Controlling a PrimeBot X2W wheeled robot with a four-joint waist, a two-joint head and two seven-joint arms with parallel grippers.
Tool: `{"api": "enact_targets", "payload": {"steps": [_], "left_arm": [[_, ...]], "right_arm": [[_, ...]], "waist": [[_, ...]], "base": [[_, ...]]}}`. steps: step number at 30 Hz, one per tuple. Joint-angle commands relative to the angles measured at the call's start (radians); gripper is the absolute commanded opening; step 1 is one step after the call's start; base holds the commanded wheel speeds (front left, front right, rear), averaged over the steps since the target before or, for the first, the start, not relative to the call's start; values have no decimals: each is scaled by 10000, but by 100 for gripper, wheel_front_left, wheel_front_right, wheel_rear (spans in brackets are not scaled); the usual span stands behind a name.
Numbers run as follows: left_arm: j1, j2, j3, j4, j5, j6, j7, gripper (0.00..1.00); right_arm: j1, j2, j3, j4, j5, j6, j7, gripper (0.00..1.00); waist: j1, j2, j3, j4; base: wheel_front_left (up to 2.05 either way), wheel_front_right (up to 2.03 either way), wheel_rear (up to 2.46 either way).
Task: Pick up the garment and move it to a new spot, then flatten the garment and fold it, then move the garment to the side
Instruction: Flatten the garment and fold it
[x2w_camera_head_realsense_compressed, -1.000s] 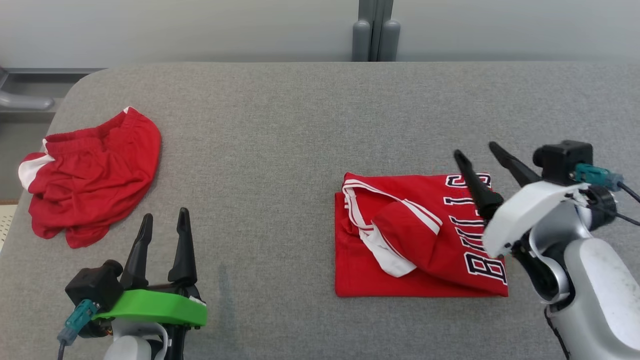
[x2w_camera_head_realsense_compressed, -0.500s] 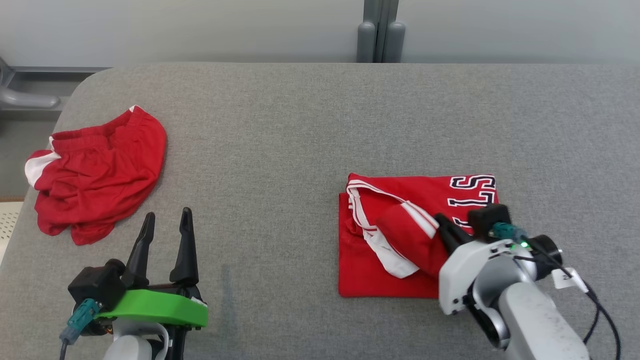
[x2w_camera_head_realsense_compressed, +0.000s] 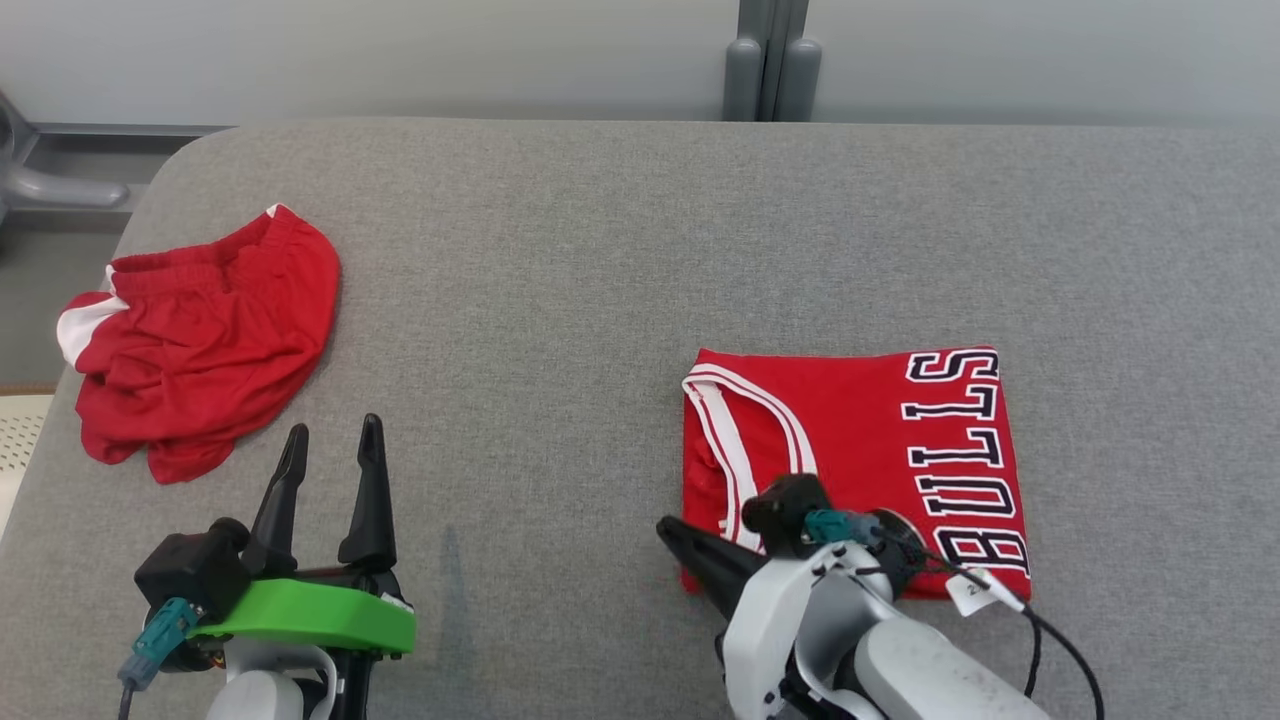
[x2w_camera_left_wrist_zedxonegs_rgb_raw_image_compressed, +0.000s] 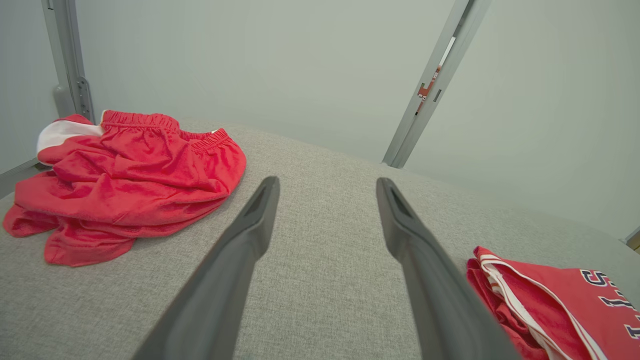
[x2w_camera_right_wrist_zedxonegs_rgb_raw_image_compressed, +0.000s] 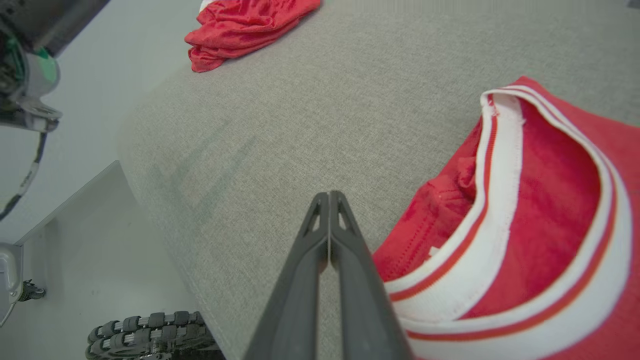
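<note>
At the lower right of the head view lies the garment (x2w_camera_head_realsense_compressed: 860, 430), red with white trim and dark letters, folded into a neat rectangle on the grey surface (x2w_camera_head_realsense_compressed: 560, 280). My right pincer (x2w_camera_head_realsense_compressed: 668, 528) is clenched, its two fingers pressed together with nothing between them. Its tip is low over the surface, just beside the lower left corner of the garment; whether it touches the cloth I cannot tell. My left pincer (x2w_camera_head_realsense_compressed: 333, 428) is released, its fingers wide apart, at the lower left of the frame and well apart from the garment. Some crumpled red shorts (x2w_camera_head_realsense_compressed: 200, 340) lie at the upper left. I judge that the folding is finished and that the last step, moving the garment to the side, is now in hand. The next move calls for opening the right pincer and taking all the folded layers together at the edge, so that the fold does not fall open when I carry it.
</note>
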Motion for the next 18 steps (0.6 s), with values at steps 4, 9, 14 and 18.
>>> {"api": "enact_targets", "payload": {"steps": [4, 9, 14, 18], "left_arm": [[175, 13, 171, -68, -77, 53, 1, 100], [322, 16, 345, -127, -29, 79, 1, 100], [518, 34, 494, -207, 54, 111, 1, 100], [621, 57, 475, -274, 130, 126, 1, 100]], "right_arm": [[-63, -536, -436, -951, 180, -5, -439, 100], [558, -747, -2016, -2004, -282, -3, -1080, 100], [1221, -602, -3587, -2569, -934, -5, -1355, 100], [1445, -546, -4602, -2788, -1306, -5, -1531, 100]], "waist": [[0, 0, -70, -177], [0, 0, -290, -450], [0, 0, -542, -753], [0, 0, -626, -914]], "base": [[0, 0, 0], [0, 0, 0], [0, 0, 0], [0, 0, 0]]}}
